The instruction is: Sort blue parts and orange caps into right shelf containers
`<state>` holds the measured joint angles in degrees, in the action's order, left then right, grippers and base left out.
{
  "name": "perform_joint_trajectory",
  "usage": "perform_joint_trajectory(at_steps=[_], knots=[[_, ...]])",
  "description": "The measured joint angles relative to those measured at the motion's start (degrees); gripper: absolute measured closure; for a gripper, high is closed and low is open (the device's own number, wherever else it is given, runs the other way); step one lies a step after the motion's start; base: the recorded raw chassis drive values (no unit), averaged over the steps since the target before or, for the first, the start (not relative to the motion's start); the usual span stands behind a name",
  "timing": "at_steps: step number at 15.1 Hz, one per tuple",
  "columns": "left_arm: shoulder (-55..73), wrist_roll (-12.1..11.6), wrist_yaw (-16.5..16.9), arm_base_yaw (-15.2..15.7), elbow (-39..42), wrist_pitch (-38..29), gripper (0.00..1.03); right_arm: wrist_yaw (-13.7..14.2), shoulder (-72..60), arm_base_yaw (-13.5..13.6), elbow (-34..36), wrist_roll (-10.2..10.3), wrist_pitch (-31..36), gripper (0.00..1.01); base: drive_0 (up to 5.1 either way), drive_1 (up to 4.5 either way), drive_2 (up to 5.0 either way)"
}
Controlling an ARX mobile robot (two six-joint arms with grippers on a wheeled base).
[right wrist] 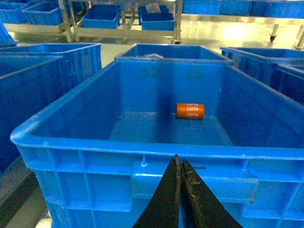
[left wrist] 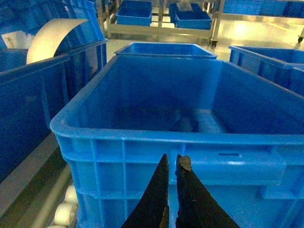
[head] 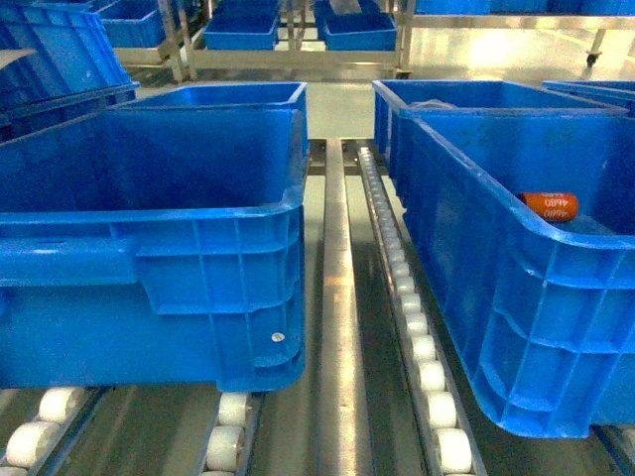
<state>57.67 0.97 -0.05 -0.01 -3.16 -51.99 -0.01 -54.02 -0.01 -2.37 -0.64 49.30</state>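
An orange cap (head: 549, 206) lies on its side on the floor of the right-hand blue container (head: 466, 248). The right wrist view shows the same orange cap (right wrist: 190, 110) toward the far end of that container (right wrist: 95, 145). My right gripper (right wrist: 179, 160) is shut and empty, low in front of the container's near wall. My left gripper (left wrist: 172, 161) is also shut with nothing in it, in front of the left-hand blue container (left wrist: 142, 135). Dim shapes (left wrist: 190, 124) lie on that container's floor; I cannot tell whether they are blue parts. Neither gripper appears in the head view.
The containers stand on roller tracks (head: 425, 349) with a steel rail (head: 337, 297) between them. More blue bins (head: 466, 94) stand behind and beside them, and steel racks with bins (head: 243, 30) are at the back. A white curved sheet (left wrist: 50, 38) sticks out of a bin at left.
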Motion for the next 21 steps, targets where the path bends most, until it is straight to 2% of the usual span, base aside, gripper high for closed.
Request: perform_joint_trajectory(at_steps=[4, 12, 14, 16, 17, 21], knots=[[-13.55, 0.00, 0.00, 0.00, 1.99, 10.01, 1.01, 0.00, 13.18, 0.00, 1.60, 0.02, -10.27, 0.99, 0.0, 0.00, 0.0], [-22.84, 0.00, 0.02, 0.00, 2.49, 18.05, 1.01, 0.00, 22.05, 0.00, 1.62, 0.02, -17.97, 0.99, 0.0, 0.00, 0.0], [-27.26, 0.00, 0.00, 0.00, 2.51, 22.21, 1.01, 0.00, 26.23, 0.00, 1.64, 0.02, -21.81, 0.99, 0.0, 0.00, 0.0], [-39.74, 0.00, 0.00, 0.00, 2.54, 33.97, 1.01, 0.00, 37.70, 0.00, 1.64, 0.02, -32.85, 0.99, 0.0, 0.00, 0.0], [-42.49, 0.00, 0.00, 0.00, 2.54, 36.79, 1.01, 0.00, 40.22, 0.00, 1.64, 0.02, -35.41, 0.99, 0.0, 0.00, 0.0], [-46.86, 0.00, 0.00, 0.00, 2.54, 41.16, 1.01, 0.00, 44.13, 0.00, 1.64, 0.02, -39.43, 0.99, 0.0, 0.00, 0.0]])
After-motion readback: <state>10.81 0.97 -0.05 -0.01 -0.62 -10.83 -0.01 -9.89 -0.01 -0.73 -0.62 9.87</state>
